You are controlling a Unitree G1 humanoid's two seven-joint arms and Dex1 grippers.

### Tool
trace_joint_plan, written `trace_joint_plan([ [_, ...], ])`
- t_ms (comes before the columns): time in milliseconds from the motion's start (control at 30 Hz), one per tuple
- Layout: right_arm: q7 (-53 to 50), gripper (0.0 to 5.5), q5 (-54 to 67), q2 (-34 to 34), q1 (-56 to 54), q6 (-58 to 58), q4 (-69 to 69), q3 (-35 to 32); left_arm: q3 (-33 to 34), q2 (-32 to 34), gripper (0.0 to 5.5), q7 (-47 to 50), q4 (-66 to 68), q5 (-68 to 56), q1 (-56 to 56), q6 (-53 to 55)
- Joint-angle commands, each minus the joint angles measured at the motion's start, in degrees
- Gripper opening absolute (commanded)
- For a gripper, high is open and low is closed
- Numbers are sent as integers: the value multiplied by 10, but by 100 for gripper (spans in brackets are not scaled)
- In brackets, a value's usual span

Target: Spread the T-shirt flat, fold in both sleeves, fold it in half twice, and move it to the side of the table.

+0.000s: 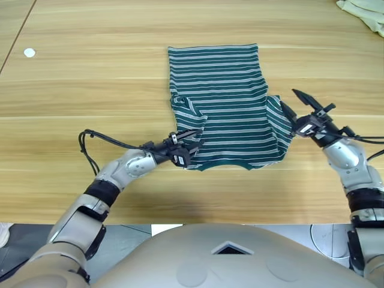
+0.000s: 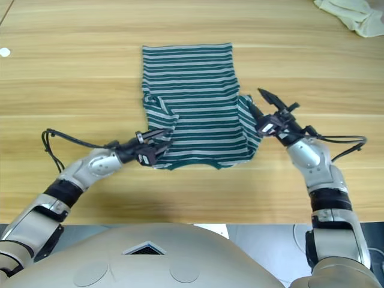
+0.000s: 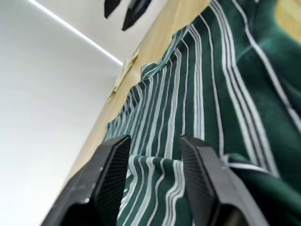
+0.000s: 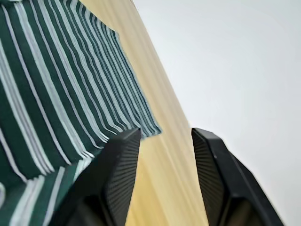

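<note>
T-shirt [image 1: 219, 102] lies on wooden table [image 1: 90, 78].

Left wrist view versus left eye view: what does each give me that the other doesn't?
Left wrist: close up, T-shirt fabric lying between the fingers of the open left gripper. Left eye: the T-shirt's whole outline and a white dot on the table. Both: the T-shirt, the table, the right gripper.

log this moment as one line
T-shirt: on table, left sleeve folded in | left claw: open, at near-left corner | right claw: open, at right sleeve
</note>
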Motion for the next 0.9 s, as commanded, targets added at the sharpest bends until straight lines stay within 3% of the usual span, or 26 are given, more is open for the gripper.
trace_joint_plan([
  [33, 7, 200, 19, -32, 11, 27, -39, -37, -34, 34, 196, -78, 11, 12, 65, 29],
  [500, 33, 200, 26, -44, 48, 74, -117, -70, -45, 81, 196, -135, -28, 5, 142, 84],
  [900, 32, 200, 17, -30, 42, 87, -130, -57, -68, 132, 196, -187, -78, 24, 153, 82],
])
